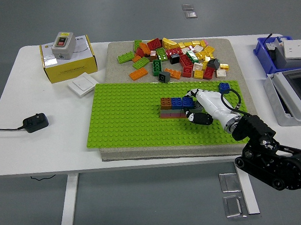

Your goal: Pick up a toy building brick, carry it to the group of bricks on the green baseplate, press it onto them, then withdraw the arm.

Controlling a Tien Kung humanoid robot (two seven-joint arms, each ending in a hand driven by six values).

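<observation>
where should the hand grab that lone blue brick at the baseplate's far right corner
Pinch the lone blue brick across its two side walls, coming straight down from above. It sits upright and apart on the green baseplate, so nothing crowds its sides.

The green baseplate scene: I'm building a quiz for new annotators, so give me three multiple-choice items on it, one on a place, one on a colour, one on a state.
1. Where does the loose pile of bricks lie?
A. beyond the green baseplate
B. on the yellow box
C. in the blue bin

2. What colour is the single brick standing alone near the baseplate's far right corner?
A. red
B. blue
C. orange

3. What is the right hand doing?
A. resting off the table
B. reaching into the pile
C. set against the right end of the group of bricks

Answers:
1 A, the pile sits on the mat past the plate's far edge.
2 B, it is plainly blue.
3 C, its fingers meet the group's blue end.
</observation>
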